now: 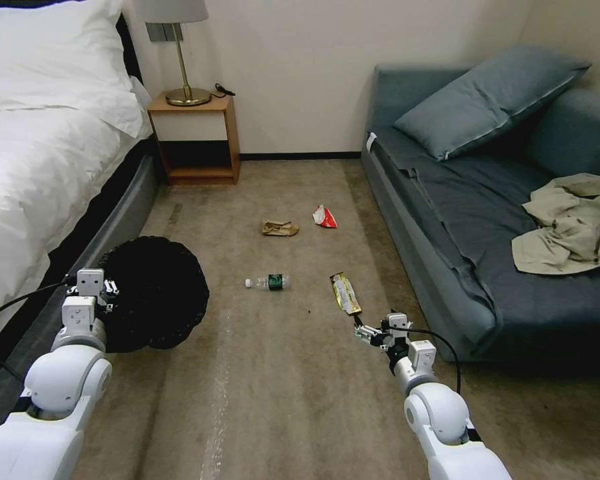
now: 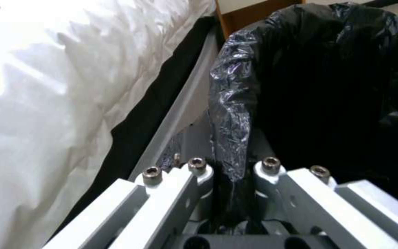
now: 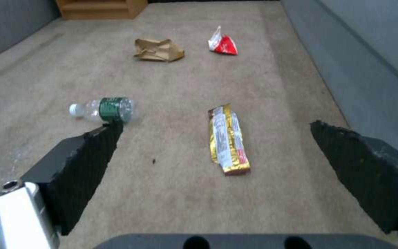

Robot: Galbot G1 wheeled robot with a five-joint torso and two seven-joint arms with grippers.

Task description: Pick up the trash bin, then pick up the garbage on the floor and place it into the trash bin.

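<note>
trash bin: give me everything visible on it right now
The trash bin is a small round bin lined with a crinkly, glossy black plastic bag that folds out over its rim. The bag hides the walls. It sits beside the bed, on the robot's left, and looks tilted, its dark mouth turned toward the head camera. The interior reads plain black. The left pincer is shut on the near rim, bag film pinched between its fingers. Whether its underside touches the carpet cannot be told.

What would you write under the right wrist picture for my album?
Open right tool hovering over a gold snack wrapper on the carpet.
</note>
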